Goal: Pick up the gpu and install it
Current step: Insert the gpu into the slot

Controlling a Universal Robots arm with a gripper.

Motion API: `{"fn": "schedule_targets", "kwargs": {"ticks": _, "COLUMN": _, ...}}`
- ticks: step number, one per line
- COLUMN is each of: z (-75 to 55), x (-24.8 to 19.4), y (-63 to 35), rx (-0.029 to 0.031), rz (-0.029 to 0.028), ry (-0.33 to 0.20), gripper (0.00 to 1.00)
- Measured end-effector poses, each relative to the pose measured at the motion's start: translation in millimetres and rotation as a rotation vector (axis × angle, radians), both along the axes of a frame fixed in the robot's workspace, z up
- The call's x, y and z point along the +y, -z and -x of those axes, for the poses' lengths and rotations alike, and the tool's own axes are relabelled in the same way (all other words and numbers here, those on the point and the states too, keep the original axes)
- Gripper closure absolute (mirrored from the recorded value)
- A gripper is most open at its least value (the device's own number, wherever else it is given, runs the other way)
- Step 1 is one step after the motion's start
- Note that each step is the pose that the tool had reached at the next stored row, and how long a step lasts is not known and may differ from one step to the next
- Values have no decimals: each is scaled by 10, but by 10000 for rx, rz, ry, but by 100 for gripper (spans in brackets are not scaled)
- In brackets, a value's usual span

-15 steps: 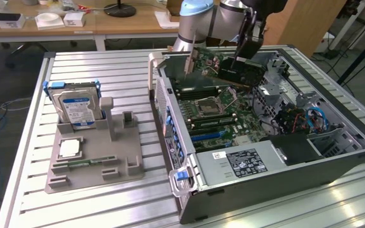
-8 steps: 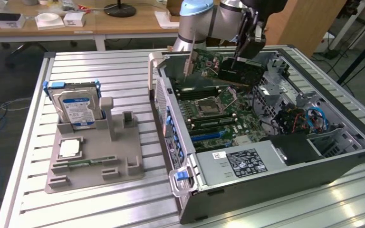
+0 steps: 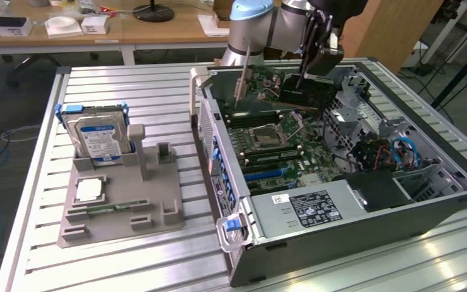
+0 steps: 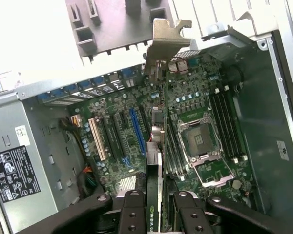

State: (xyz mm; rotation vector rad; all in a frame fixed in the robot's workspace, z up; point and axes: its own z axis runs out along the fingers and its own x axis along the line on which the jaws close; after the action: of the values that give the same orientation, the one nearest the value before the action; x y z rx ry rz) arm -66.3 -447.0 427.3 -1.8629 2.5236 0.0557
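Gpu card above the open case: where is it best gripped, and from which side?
Probably as held now: fingers pinching the two flat faces of the thin dark gpu card along its upper long edge, coming from above. That leaves its silvery end bracket and lower edge free.

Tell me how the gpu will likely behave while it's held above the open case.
Probably stiff: the gpu looks straight and unbent in the gripper. Likely light, since a pinch on its thin edge carries it. Possibly fragile: it is a thin card whose metal bracket juts far from the grip, so knocks could twist it.
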Motion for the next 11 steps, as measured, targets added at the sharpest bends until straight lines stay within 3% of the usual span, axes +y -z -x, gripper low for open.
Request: {"fn": "schedule_targets", "kwargs": {"ticks": 11, "z": 0, "x": 0, "y": 1, "rx": 0, "rz": 0, "ry": -1130, "gripper": 74}}
